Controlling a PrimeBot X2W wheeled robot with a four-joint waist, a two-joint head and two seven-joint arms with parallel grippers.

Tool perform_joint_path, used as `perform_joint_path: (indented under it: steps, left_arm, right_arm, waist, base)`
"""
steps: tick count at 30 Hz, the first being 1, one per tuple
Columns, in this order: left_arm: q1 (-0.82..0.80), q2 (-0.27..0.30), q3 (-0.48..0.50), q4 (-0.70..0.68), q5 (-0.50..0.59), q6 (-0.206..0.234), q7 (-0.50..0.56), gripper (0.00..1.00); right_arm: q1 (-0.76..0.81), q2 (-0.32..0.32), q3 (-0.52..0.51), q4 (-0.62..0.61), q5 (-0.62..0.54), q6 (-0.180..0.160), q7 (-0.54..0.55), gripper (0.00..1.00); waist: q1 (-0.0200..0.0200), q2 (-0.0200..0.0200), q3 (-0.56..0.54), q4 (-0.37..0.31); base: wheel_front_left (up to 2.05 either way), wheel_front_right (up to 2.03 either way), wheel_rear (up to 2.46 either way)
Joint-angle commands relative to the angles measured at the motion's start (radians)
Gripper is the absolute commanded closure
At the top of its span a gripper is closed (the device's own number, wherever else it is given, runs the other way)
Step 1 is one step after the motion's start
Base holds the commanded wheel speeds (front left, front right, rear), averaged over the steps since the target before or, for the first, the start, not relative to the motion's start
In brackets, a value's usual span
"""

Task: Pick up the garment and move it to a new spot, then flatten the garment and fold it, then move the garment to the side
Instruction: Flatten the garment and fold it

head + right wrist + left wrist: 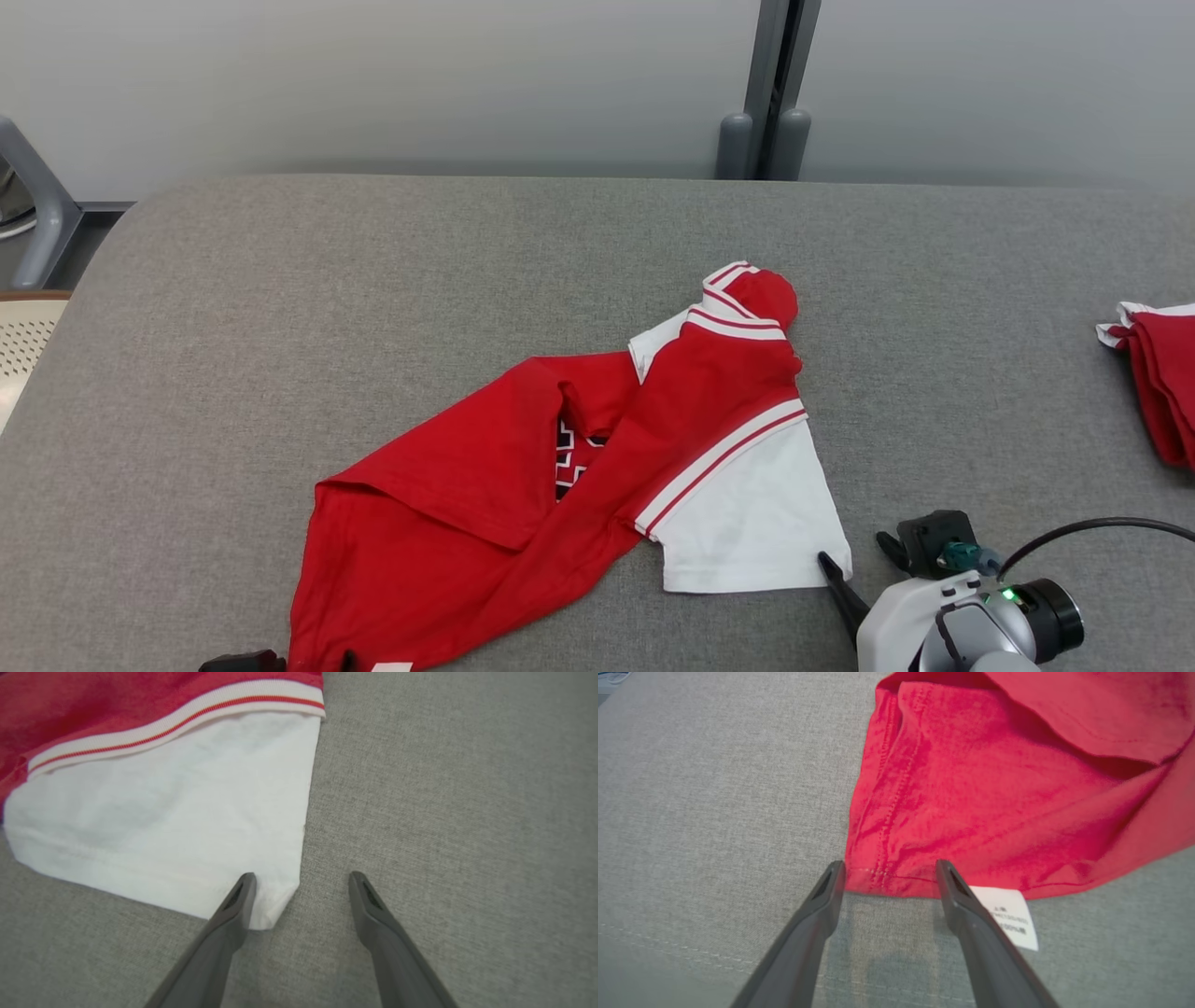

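The garment (pixel 560 467), a red shirt with white sleeves and striped trim, lies crumpled on the grey padded table (pixel 373 261). My left gripper (pixel 889 873) is open at the shirt's near left hem corner (pixel 878 877), its tips straddling the hem edge. A white care label (pixel 1011 914) pokes out beside one finger. My right gripper (pixel 302 877) is open at the white sleeve's (pixel 163 812) near right corner, with one finger over the cloth and the other over bare table. In the head view the right gripper (pixel 854 553) sits at that sleeve's corner. Nothing is held.
Another red and white garment (pixel 1158 383) lies bunched at the table's right edge. A black cable (pixel 1102 527) loops off my right wrist. A chair (pixel 23 345) stands beyond the left edge, and a grey post (pixel 766 140) rises behind the table.
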Motion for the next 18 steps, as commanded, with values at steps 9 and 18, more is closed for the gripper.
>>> perform_joint_path:
  steps: [9, 18]
  left_arm:
    - [-0.037, 0.014, 0.009, 0.043, -0.01, 0.025, 0.006, 0.0]
    - [-0.045, 0.011, 0.01, 0.079, -0.092, -0.027, 0.018, 1.0]
  right_arm:
    - [-0.028, -0.007, 0.039, 0.032, 0.004, 0.0, 0.02, 0.0]
    - [-0.042, -0.007, 0.151, 0.057, 0.141, 0.001, 0.022, 1.0]
  waist:
    - [0.0, -0.0001, 0.036, -0.022]
    - [0.0, -0.0001, 0.035, -0.031]
  base:
    - [0.0, 0.0, 0.0]
    - [0.0, 0.0, 0.0]
